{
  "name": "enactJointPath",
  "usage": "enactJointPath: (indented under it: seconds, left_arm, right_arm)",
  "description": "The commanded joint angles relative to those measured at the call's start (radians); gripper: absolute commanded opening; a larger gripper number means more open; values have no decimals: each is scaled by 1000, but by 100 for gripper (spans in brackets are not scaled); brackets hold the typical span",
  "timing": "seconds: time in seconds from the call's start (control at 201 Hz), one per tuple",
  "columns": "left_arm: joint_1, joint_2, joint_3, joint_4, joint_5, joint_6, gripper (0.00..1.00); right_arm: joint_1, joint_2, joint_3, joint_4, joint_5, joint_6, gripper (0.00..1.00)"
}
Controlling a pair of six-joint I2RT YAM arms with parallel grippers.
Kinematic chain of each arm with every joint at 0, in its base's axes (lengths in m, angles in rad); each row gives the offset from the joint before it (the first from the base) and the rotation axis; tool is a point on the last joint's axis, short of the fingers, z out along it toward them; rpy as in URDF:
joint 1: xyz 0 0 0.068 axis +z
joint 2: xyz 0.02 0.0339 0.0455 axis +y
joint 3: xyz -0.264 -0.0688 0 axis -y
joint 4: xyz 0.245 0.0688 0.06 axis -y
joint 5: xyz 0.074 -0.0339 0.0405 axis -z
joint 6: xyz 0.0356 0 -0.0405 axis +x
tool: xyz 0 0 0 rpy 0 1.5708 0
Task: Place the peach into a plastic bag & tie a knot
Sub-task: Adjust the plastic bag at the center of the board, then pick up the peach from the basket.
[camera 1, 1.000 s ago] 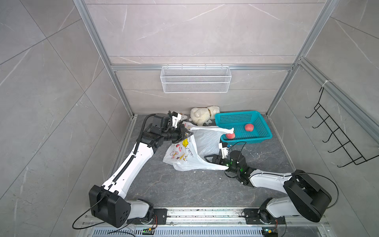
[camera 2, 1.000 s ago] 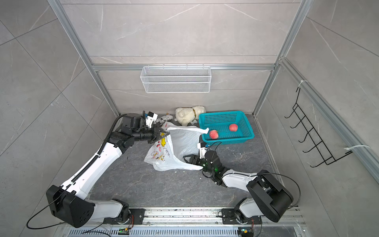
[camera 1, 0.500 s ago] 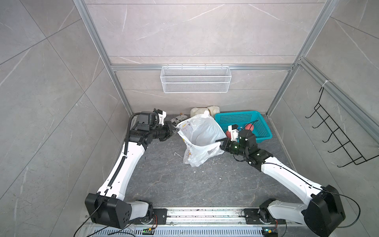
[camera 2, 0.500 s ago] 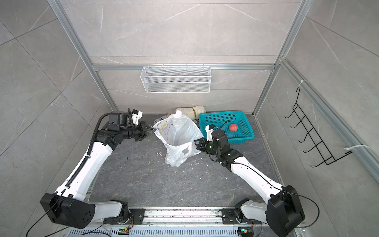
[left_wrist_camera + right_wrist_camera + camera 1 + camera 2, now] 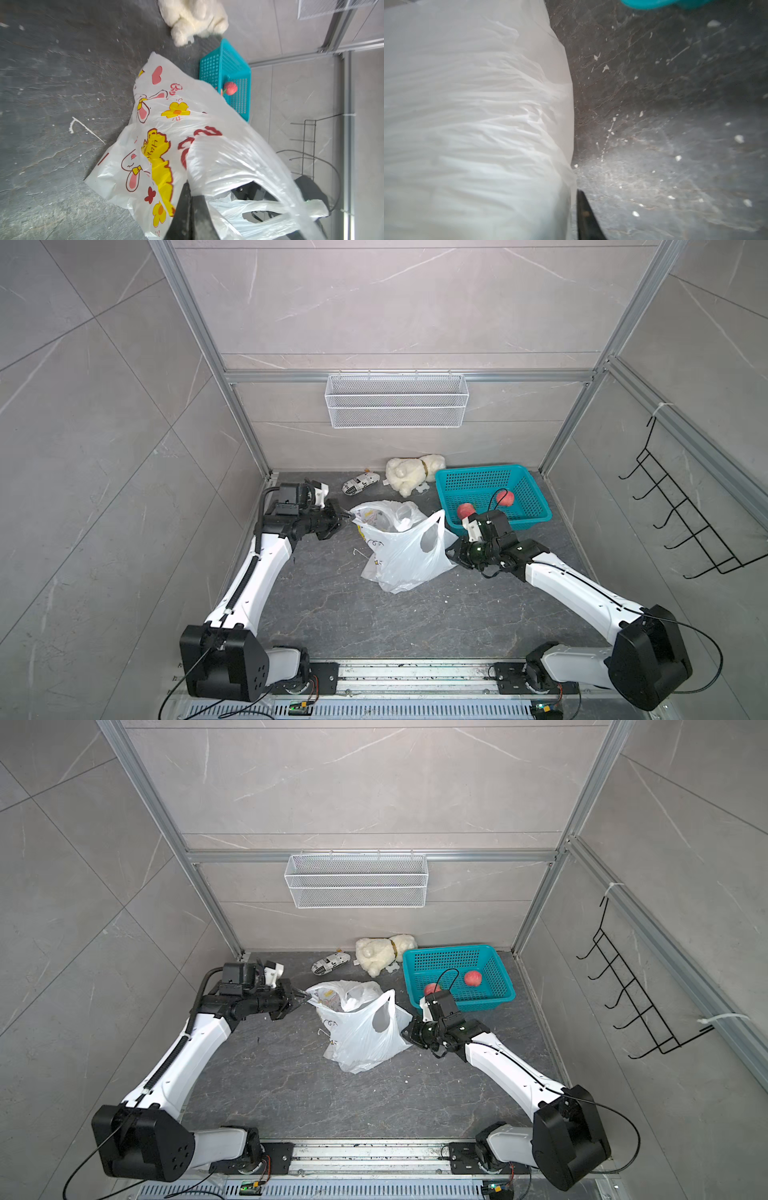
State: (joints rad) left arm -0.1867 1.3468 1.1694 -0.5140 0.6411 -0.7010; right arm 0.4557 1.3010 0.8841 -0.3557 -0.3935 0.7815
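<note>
Dark stone desk lies bare on the near side of the plastic bag; this is the widest free room. The bag is thin, limp, slippery film, light and apparently empty. Expect it to collapse and slide unless held. Take hold at the rim or a handle loop, not the body. At the bag's left rim the left fingers are pressed together on the film. At its right side the right fingers touch it; whether they pinch it cannot be told. Behind the bag, rightward, a blue basket holds two peaches, which are probably easily bruised, so grip them gently. The basket's near edge limits room there. No knot is tied. Farther behind the bag, a plush toy and a printed packet lie by the back wall.
</note>
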Motion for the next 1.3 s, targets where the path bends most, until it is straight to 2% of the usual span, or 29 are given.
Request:
enactJointPath:
  seconds: [0.0, 0.129, 0.264, 0.398, 0.463, 0.533, 0.602, 0.662, 0.707, 0.866, 0.956, 1.08, 1.204, 1.294]
  left_arm:
    - [-73, 38, 68, 7, 49, 67, 0]
    - [-78, 48, 50, 2, 14, 108, 0]
    - [-76, 37, 0, 52, 0, 94, 0]
    - [-69, 36, -3, 47, -21, 97, 0]
    - [-64, 30, -5, 45, -23, 98, 0]
    - [-64, 23, -1, 35, -22, 108, 0]
    - [-63, 26, 11, 12, -10, 123, 0]
    - [-64, 30, 16, -3, 9, 142, 0]
    - [-65, 34, 18, -12, 22, 154, 0]
    - [-75, 37, 6, -16, 42, 176, 0]
    - [-84, 34, -2, -19, 41, 190, 0]
    - [-86, 35, -17, -8, 44, 188, 0]
    - [-87, 28, -26, 10, 46, 176, 0]
    - [-85, 22, -28, 14, 42, 174, 0]
  right_arm:
    - [0, -27, 18, 19, -38, 1, 45]
    - [0, -72, 61, -74, 52, -38, 58]
    - [0, -163, 82, -141, 175, -78, 69]
    - [1, -278, 60, -75, 162, -134, 73]
    - [1, -345, 40, -40, 173, -149, 82]
    - [1, -400, 40, -51, 271, -162, 88]
    - [-2, -397, 76, -110, 437, -162, 91]
    - [-11, -337, 144, -178, 548, -168, 93]
    - [-24, -261, 214, -236, 586, -175, 98]
    - [-95, 123, 583, -504, 531, -271, 100]
    - [-117, 259, 660, -472, 516, -313, 100]
    - [-203, 476, 832, -529, 398, -312, 99]
    - [-231, 632, 963, -547, 410, -310, 99]
    - [-238, 785, 1146, -657, 444, -311, 99]
